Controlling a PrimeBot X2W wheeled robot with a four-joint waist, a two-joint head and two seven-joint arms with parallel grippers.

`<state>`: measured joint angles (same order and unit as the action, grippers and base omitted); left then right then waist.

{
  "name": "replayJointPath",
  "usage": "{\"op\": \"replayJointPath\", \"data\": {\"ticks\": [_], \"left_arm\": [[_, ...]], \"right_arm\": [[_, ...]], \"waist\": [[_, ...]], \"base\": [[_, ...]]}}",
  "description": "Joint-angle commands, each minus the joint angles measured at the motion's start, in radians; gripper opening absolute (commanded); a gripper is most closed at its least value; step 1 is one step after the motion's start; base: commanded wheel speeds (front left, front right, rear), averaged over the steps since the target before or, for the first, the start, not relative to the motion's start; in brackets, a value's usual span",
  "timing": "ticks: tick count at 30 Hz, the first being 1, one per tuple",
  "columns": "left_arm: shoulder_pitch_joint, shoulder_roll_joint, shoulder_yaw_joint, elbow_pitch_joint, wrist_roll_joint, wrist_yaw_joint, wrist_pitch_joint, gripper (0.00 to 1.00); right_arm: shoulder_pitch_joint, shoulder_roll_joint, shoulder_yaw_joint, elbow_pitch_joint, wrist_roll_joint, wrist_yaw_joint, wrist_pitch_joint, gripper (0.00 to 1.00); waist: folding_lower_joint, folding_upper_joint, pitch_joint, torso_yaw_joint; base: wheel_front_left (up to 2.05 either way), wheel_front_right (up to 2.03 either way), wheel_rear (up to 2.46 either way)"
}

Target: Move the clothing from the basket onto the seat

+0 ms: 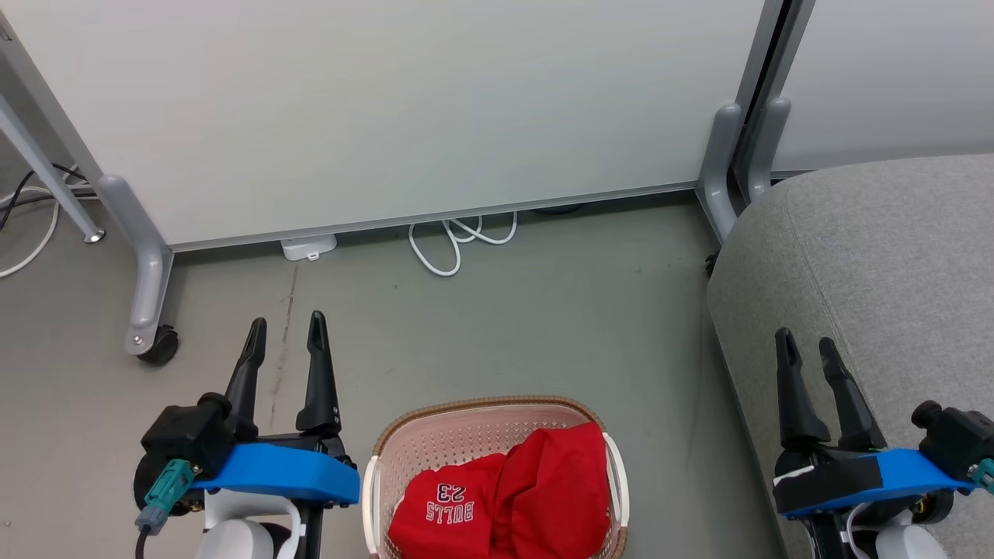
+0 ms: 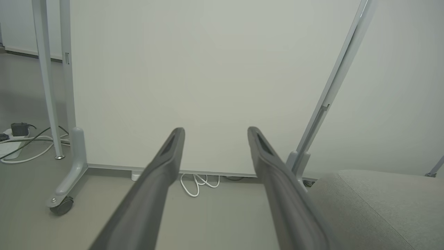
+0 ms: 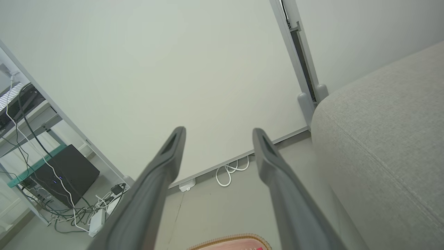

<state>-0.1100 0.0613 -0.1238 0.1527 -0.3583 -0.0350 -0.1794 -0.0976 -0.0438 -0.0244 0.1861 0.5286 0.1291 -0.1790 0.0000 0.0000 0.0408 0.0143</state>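
Note:
The pink basket (image 1: pixel 450 436) with its brown woven rim stands on the floor at the bottom middle of the head view, and its rim edge (image 3: pixel 230 240) peeks into the right wrist view. Inside it lies the red clothing (image 1: pixel 536 489), the "BULLS 23" jersey (image 1: pixel 450 505) on the left. The grey couch seat (image 1: pixel 877 264) rises at the right, also seen in both wrist views (image 2: pixel 378 205) (image 3: pixel 385 139). My left gripper (image 1: pixel 286 326) hovers open to the left of the basket, empty. My right gripper (image 1: pixel 806 348) is open over the couch's front edge, empty.
A pale partition panel (image 1: pixel 388 116) on grey wheeled legs (image 1: pixel 147 310) closes off the back. A coiled white cable (image 1: pixel 458 241) and a small white box (image 1: pixel 309 247) lie at its foot. More cables and a black box (image 3: pixel 66 173) sit at the far left.

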Motion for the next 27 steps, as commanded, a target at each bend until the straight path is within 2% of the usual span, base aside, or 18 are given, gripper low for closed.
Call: {"op": "replayJointPath", "data": {"ticks": [1,11,27], "left_arm": [[-0.021,0.009,-0.005,-0.015,0.024,-0.006,-0.011,1.00],[-0.008,0.008,-0.001,-0.017,0.108,-0.031,-0.032,1.00],[0.011,-0.001,0.008,0.011,0.224,-0.043,-0.064,1.00]], "right_arm": [[-0.001,-0.007,0.000,-0.011,-0.026,0.002,-0.011,1.00],[0.012,-0.008,-0.008,-0.012,-0.122,0.002,-0.033,1.00],[0.025,-0.009,-0.022,-0.003,-0.247,0.002,-0.063,1.00]], "waist": [[0.0000,0.0000,0.001,0.000],[0.0000,0.0000,0.006,0.007],[0.0000,0.0000,0.001,0.008]], "base": [[0.00,0.00,0.00],[0.00,0.00,0.00],[0.00,0.00,0.00]]}}
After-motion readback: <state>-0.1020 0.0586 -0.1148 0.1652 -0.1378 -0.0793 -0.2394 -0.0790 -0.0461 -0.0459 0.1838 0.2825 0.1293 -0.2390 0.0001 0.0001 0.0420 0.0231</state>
